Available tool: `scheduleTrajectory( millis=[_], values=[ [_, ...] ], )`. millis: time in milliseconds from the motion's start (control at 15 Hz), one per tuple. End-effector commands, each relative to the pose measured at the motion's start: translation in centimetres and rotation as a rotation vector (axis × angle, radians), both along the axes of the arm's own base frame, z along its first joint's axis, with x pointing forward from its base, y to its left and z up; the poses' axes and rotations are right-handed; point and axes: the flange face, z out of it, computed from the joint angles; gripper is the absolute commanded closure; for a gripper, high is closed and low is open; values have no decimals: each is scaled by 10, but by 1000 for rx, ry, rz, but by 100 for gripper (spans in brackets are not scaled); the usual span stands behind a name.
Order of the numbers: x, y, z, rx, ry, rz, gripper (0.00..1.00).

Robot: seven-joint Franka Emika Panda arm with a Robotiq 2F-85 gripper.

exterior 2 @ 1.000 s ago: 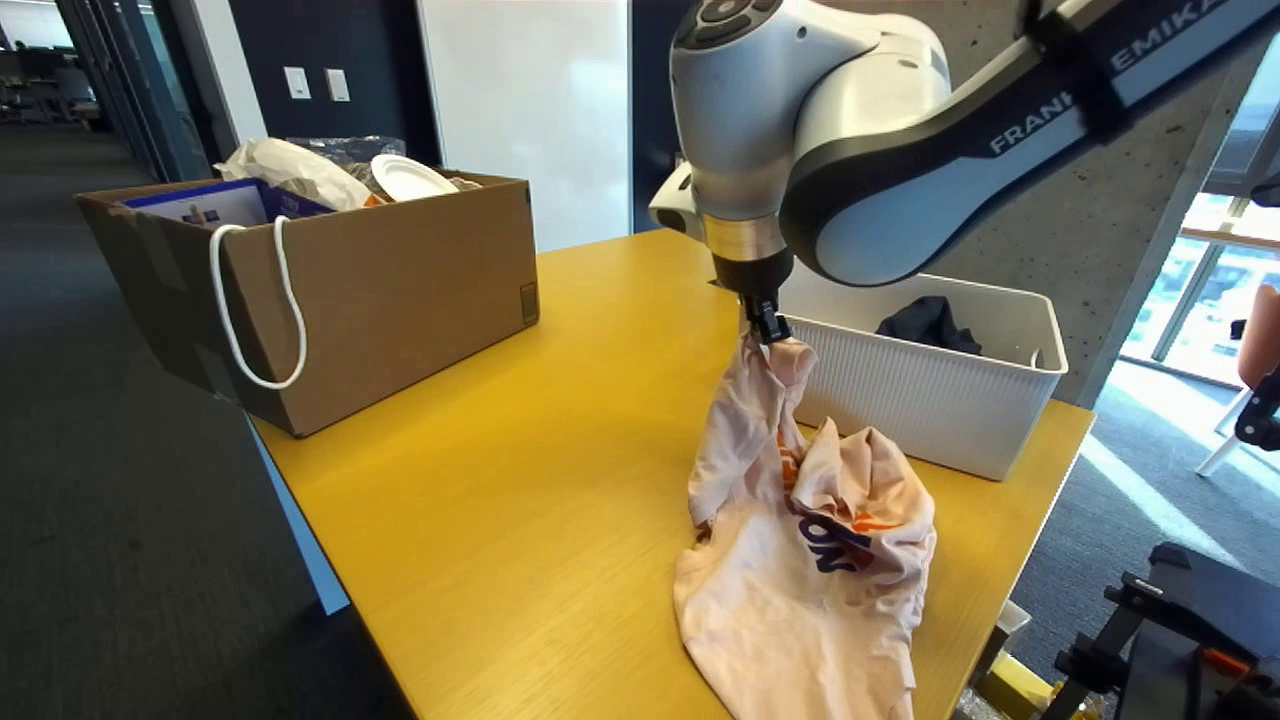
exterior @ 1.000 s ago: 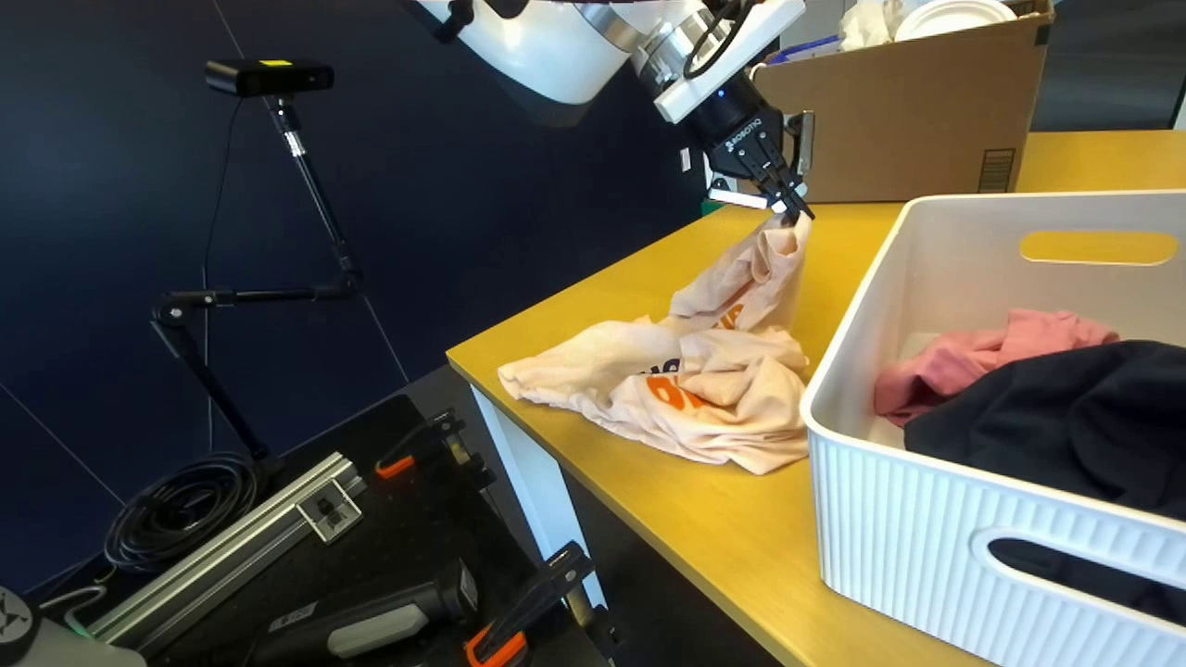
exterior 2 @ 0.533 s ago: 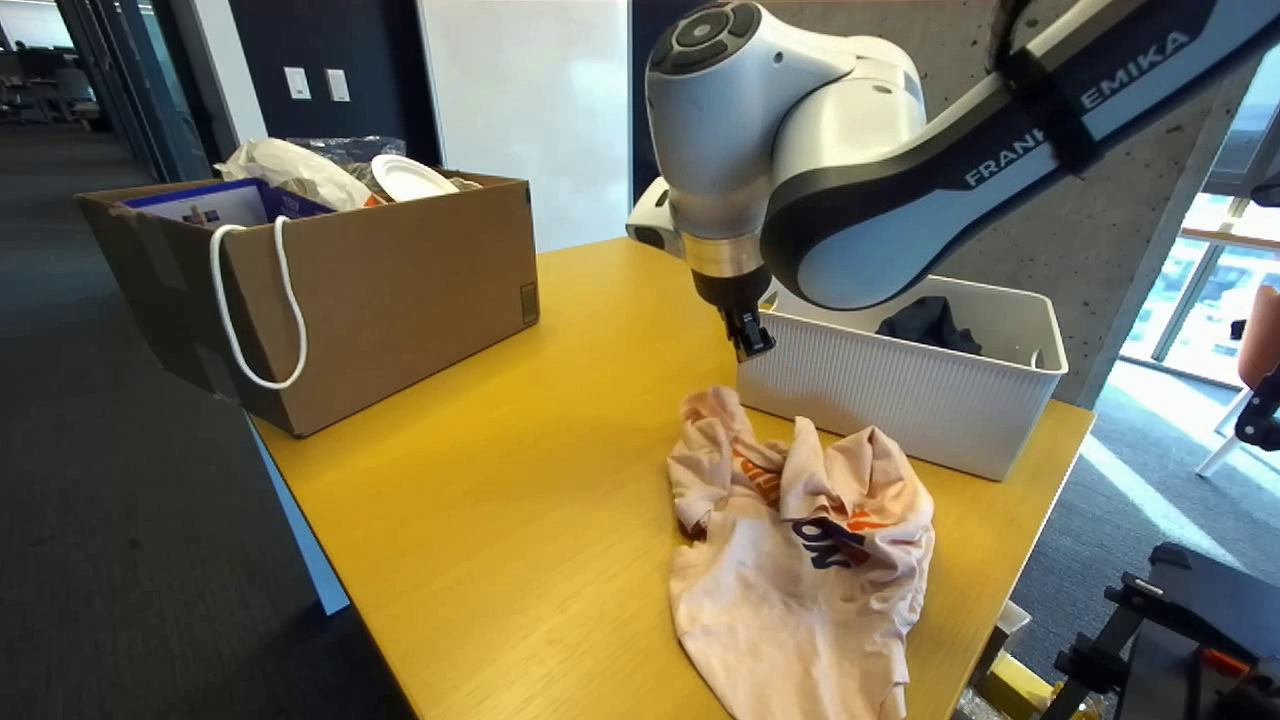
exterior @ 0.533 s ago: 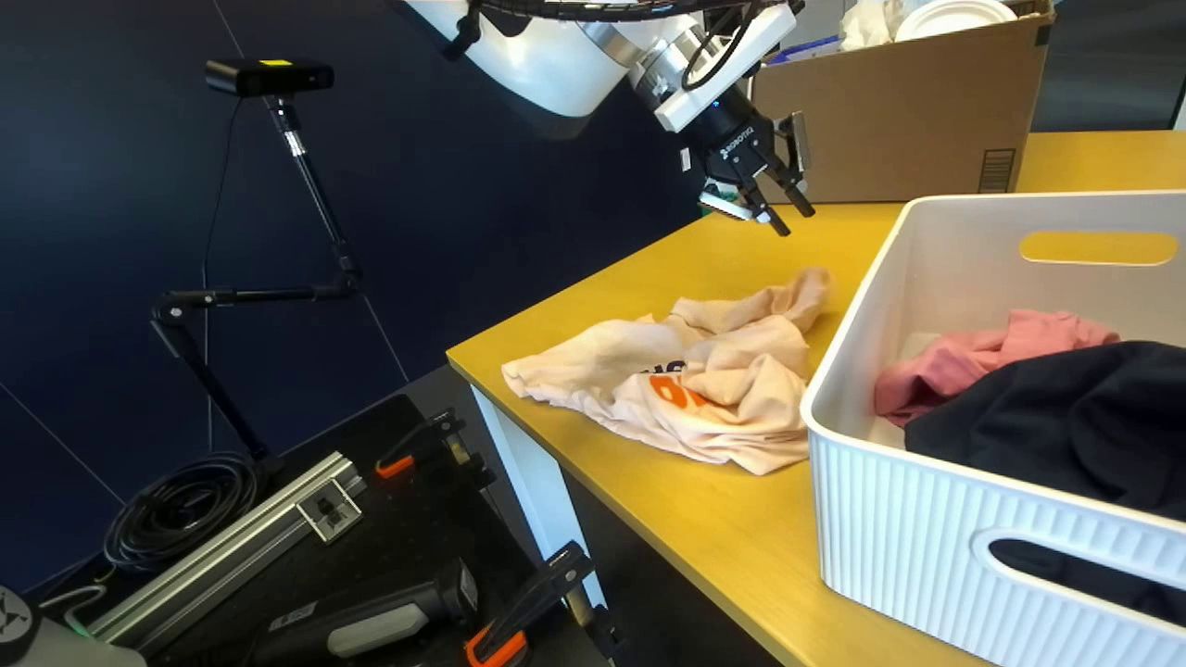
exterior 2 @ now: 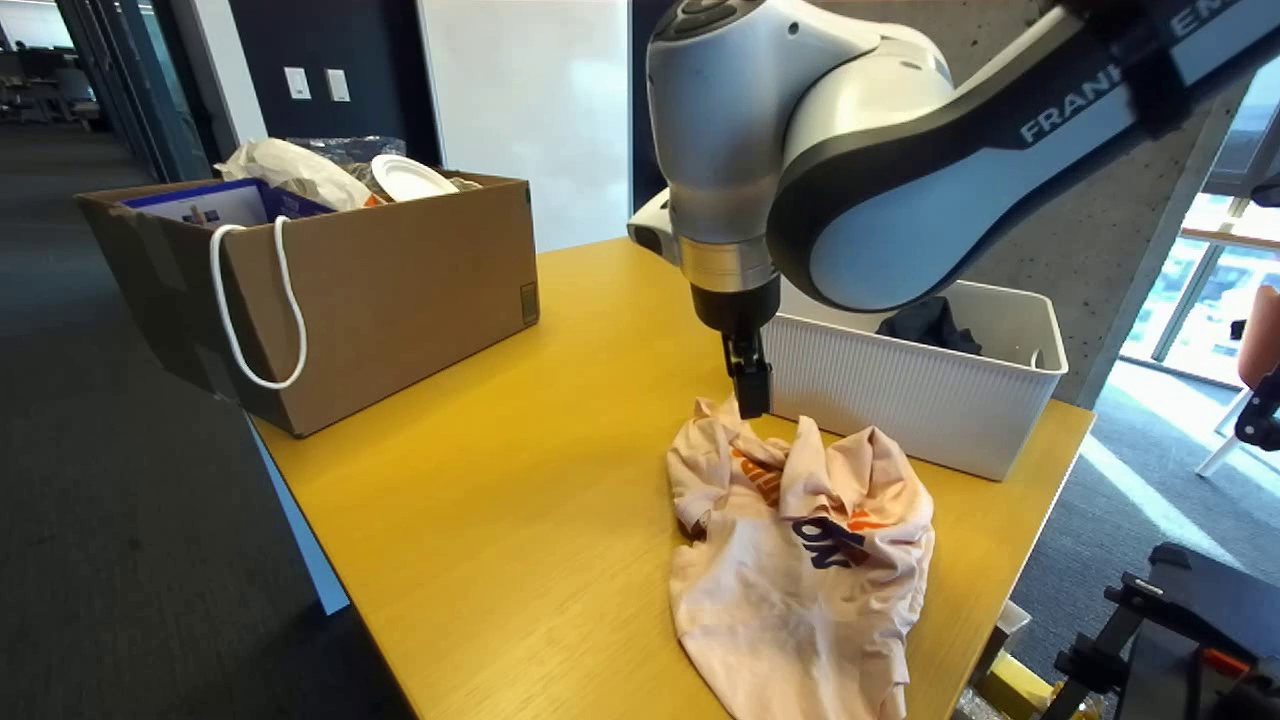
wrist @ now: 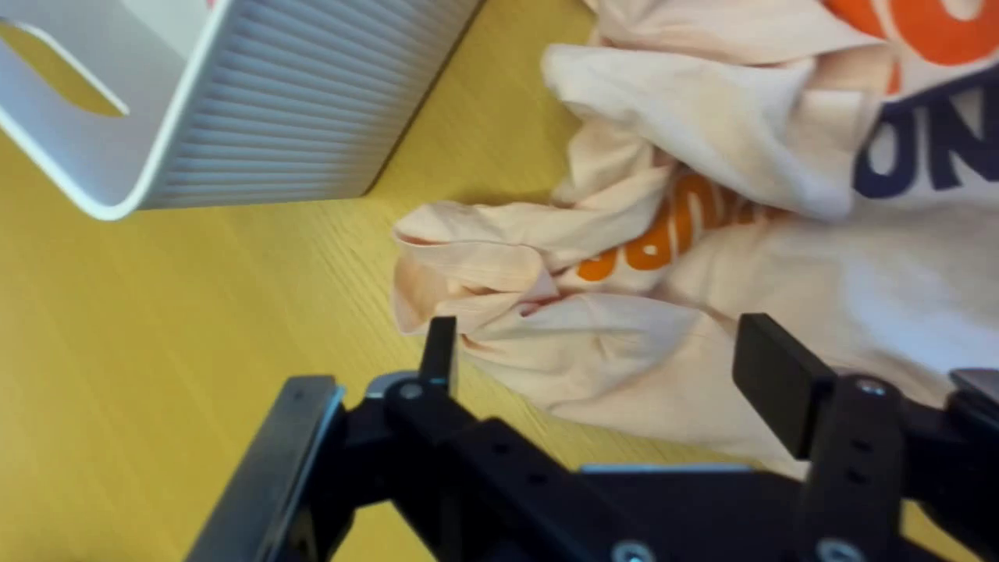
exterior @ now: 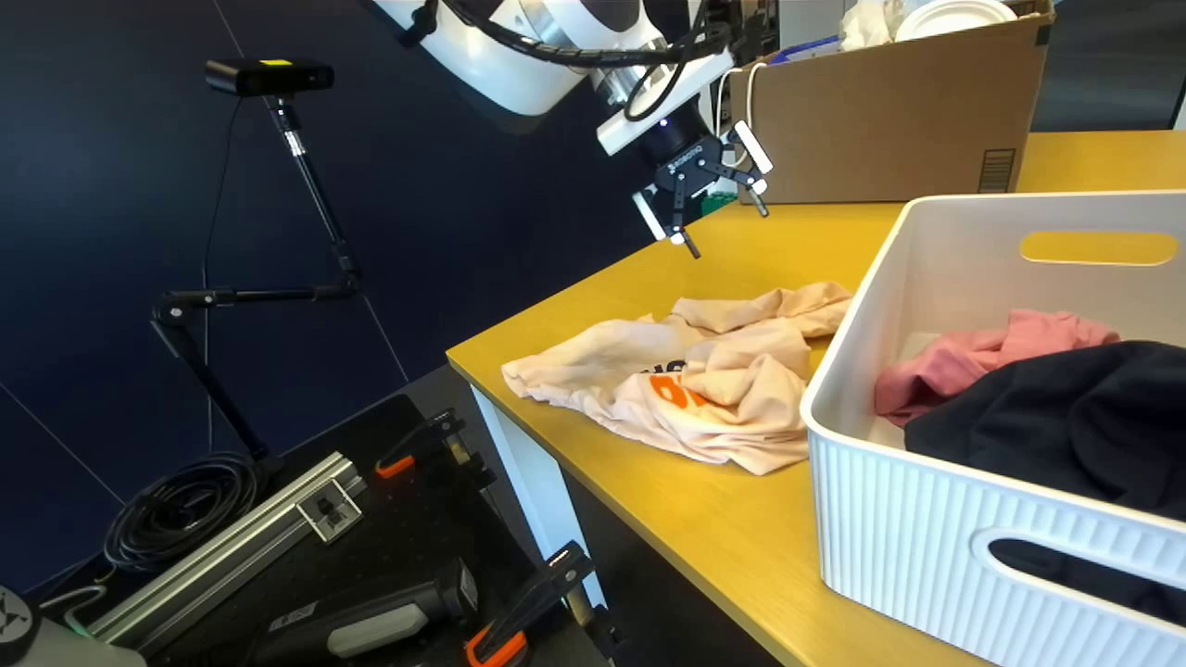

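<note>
The black two-fingered gripper (wrist: 602, 361) is standing spread, having just released the peach fabric garment (exterior 2: 800, 585), which is now lying crumpled on the yellow wood-grained table (exterior 2: 520, 470) beside the white ribbed plastic bin (exterior: 927, 519), its lift apparently ending.

In an exterior view the arm (exterior 2: 900, 230) slants in from two o'clock, and its wrist (exterior 2: 728, 265) points toward six. The pincer (exterior: 728, 230) — aimed at about five o'clock in an exterior view — is spread, its fingers (wrist: 780, 382) well apart, standing toward seven and four in the wrist view.
</note>
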Motion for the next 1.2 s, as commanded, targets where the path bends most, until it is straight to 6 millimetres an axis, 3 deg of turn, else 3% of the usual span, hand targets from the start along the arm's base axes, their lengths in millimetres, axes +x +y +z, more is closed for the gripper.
scheduleTrajectory(
  millis=[0,200,600,933,1133],
  values=[
    [-42,17,20,95,5,-171,0],
    [-52,9,16,132,-12,-308,0],
    [-43,-27,-30,131,-19,-489,0],
    [-27,-19,-78,112,-3,-545,0],
    [-17,-15,-98,112,4,-559,0]
  ],
)
